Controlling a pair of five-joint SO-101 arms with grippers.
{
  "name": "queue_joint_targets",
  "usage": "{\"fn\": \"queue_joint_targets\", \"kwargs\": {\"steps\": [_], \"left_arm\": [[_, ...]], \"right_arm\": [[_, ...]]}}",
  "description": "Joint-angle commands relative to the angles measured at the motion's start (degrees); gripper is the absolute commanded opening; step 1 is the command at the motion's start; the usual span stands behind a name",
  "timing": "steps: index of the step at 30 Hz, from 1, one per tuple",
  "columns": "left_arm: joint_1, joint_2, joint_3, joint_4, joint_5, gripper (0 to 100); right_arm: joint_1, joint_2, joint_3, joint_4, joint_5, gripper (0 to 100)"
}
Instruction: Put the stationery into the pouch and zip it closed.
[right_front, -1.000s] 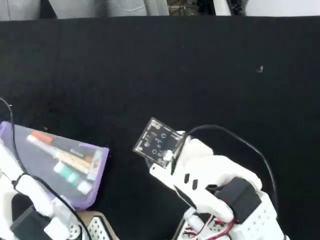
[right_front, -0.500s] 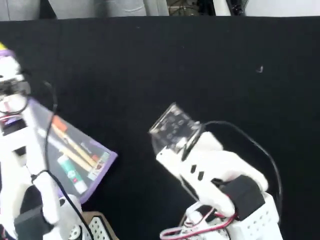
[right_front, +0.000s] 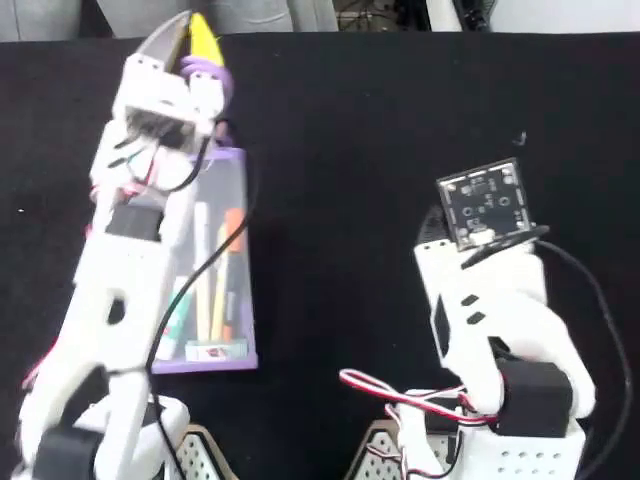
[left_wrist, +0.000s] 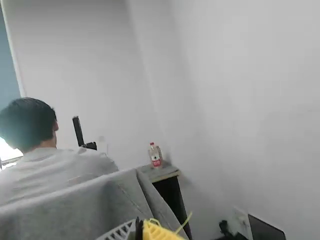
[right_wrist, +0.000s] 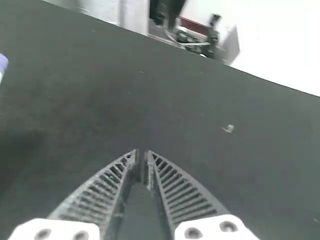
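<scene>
Pouch (right_front: 240, 290) held up by its top end, stationery inside.
In the high view the left gripper (right_front: 192, 40), at 11 o'clock over the black table (right_front: 400, 120), pinches the pouch's purple top edge. The clear pouch runs down toward 8 o'clock and holds an orange-capped marker (right_front: 233, 232), a white pen (right_front: 203, 250) and a green-tipped pen (right_front: 178, 312). I cannot tell whether the zip is closed. The right arm (right_front: 495, 320) stands at 4 o'clock; the right gripper (right_wrist: 141, 156) has its fingers pressed together, holding nothing.

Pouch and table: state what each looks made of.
Pouch: probably soft clear plastic with purple fabric-like edging. The pens show through its face, and it hangs limp from the left gripper. Table: seemingly matte black cloth or felt, with no shine anywhere; the exact covering can't be told.
</scene>
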Motion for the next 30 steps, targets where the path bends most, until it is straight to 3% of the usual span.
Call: {"fn": "queue_joint_targets", "kwargs": {"steps": [1,3,6,11,14,19,25,30], "left_arm": [[1.5,13.7,-12.4,1.3,-0.4,3],[2.2,19.4,-17.3,6.9,-0.4,3],[2.9,24.4,-27.3,23.4,0.0,9],[2.3,29.6,-45.0,40.4,12.9,16],[2.5,31.2,-54.3,48.9,15.8,17],[4.4,31.8,-64.7,64.4,14.9,17],[7.5,32.3,-64.9,85.0,4.1,17],[3.6,36.3,-64.0,92.0,4.0,17]], "right_arm": [[3.5,-0.3,-2.7,-1.1,-0.1,1.1],[4.5,-0.3,-2.8,-1.2,-0.1,1.1],[5.3,-0.3,-2.5,-1.1,0.0,1.1],[5.0,-0.3,-1.7,-1.3,0.0,1.1],[5.0,-0.3,-1.0,-1.3,0.0,1.1],[4.9,-0.3,-1.0,-1.3,-0.1,1.1],[4.9,-0.3,-1.0,-1.0,-0.1,1.2],[4.9,-0.3,-1.0,-1.0,-0.1,1.2]]}}
